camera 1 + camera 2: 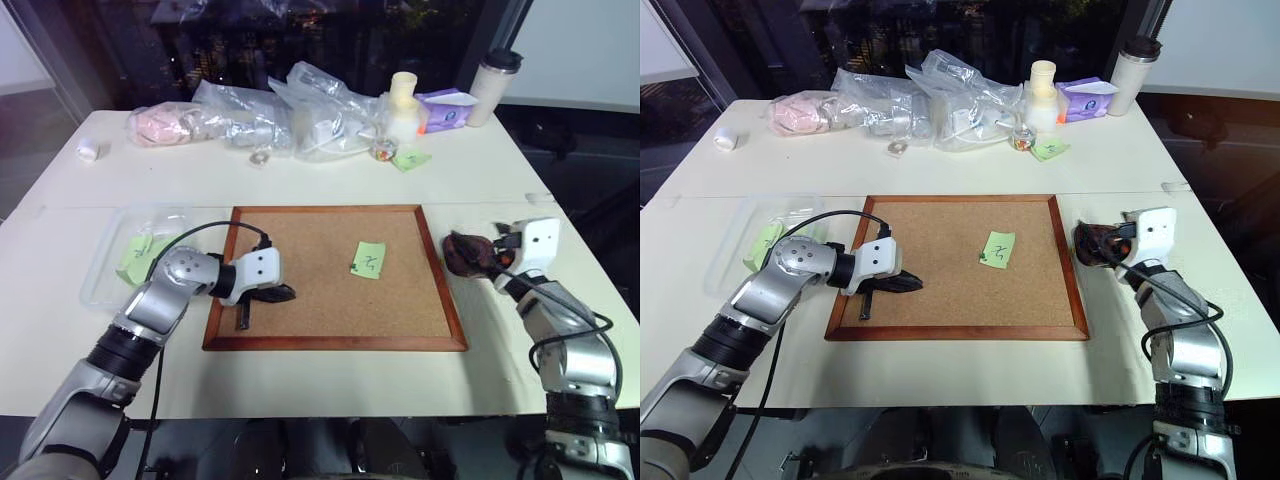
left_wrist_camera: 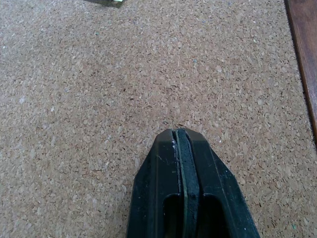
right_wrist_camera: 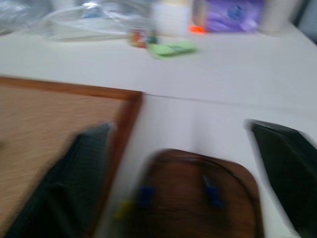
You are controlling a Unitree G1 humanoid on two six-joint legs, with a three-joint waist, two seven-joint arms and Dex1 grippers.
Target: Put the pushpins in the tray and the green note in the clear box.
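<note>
Hovering over the tray (image 1: 468,254), the right claw (image 3: 181,163) has its fingers spread wide with nothing between them; the right wrist view looks down between the two fingers at the brown tray, where blurred blue and yellow pushpins (image 3: 213,193) lie. The tray sits on the tabletop (image 1: 330,175) just off the cork board (image 1: 310,290) at its 3 o'clock edge. My reading is that the pin step is in hand, with a pin just let go into the tray.

The left claw (image 2: 184,136) is pressed fully shut and empty, its tips resting low over the cork, a little in from the board's 9 o'clock edge. The green note (image 1: 368,259) lies flat on the cork, a little toward 3 o'clock from the board's middle, well apart from both claws. The clear box (image 1: 135,255) stands off the board's 9 o'clock edge with other green slips already inside.

One further pin can be made out on the board, at the green note's lower left corner. If so, the next move is probably that pin: the right claw, already open, must go over to the note's corner and grip it.
</note>
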